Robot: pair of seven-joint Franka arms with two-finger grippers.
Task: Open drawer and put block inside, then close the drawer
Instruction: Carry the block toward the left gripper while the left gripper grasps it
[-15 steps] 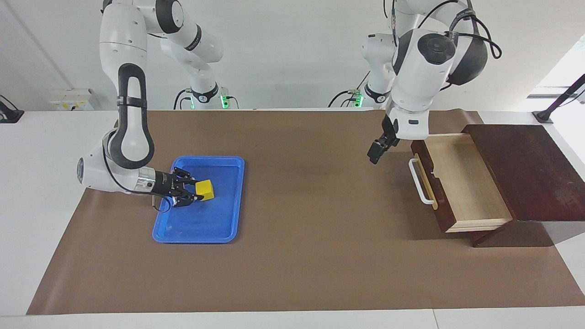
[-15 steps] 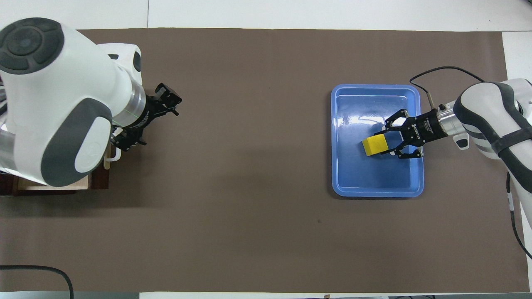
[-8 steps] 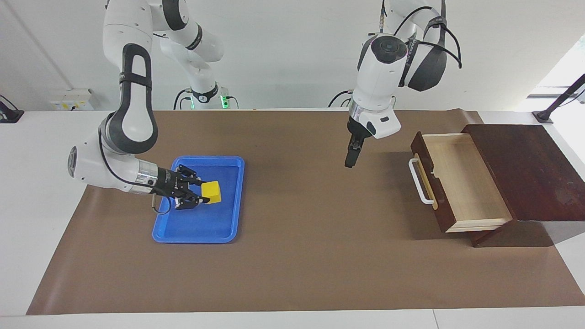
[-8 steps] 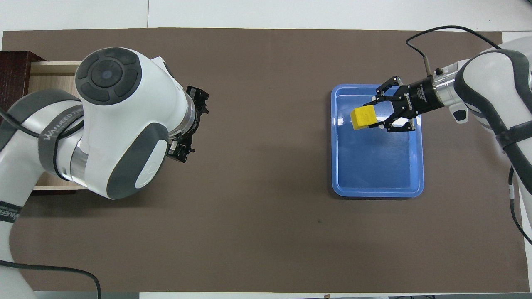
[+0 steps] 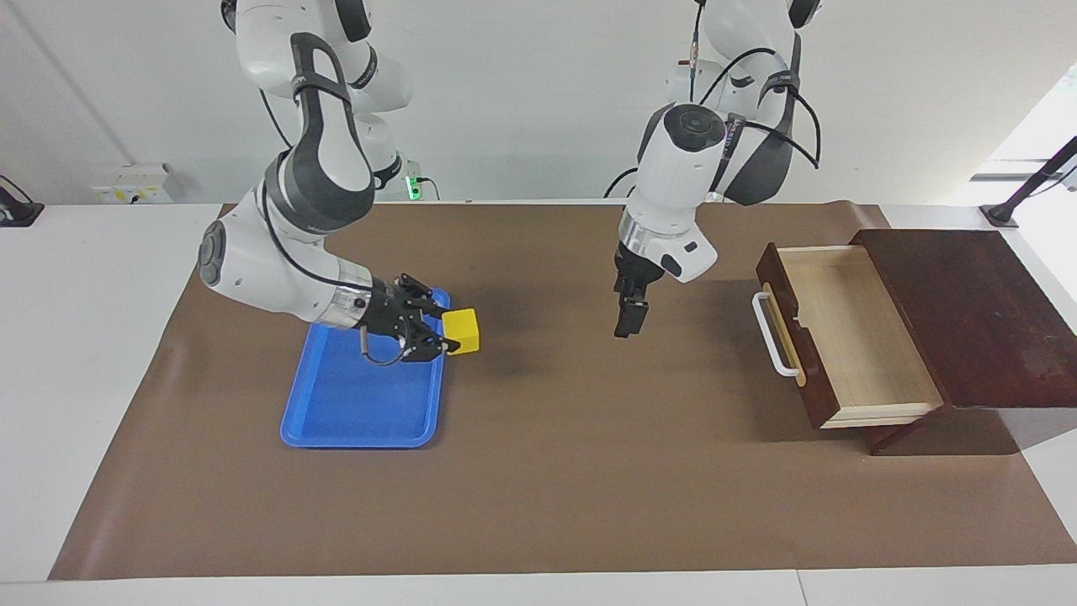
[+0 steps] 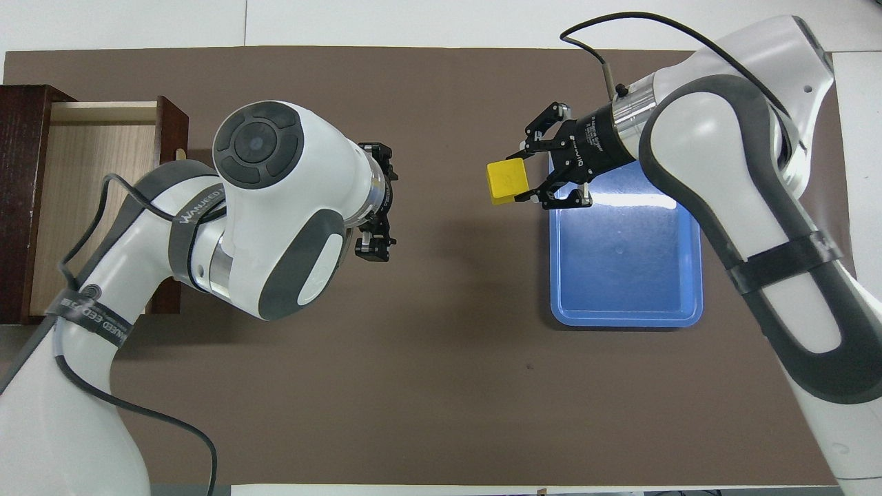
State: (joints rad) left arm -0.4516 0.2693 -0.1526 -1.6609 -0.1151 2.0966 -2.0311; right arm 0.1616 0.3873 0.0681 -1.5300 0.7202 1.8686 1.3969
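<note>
The drawer [image 5: 850,337] stands pulled open from its dark box [image 5: 976,311], its pale inside bare and its white handle [image 5: 770,332] toward the table's middle. It also shows in the overhead view [image 6: 89,200]. My right gripper [image 5: 450,337] is shut on the yellow block [image 5: 462,331] and holds it in the air over the mat, just past the blue tray's edge. The block also shows in the overhead view [image 6: 508,182]. My left gripper [image 5: 625,324] hangs open and empty over the mat between the block and the drawer.
The blue tray [image 5: 353,404] lies on the brown mat toward the right arm's end, with nothing in it. It also shows in the overhead view [image 6: 623,275]. The left arm's bulk covers part of the drawer's front from overhead.
My right gripper has lifted the block out of the tray and carried it toward the table's middle. My left gripper has moved away from the drawer's handle toward the middle.
</note>
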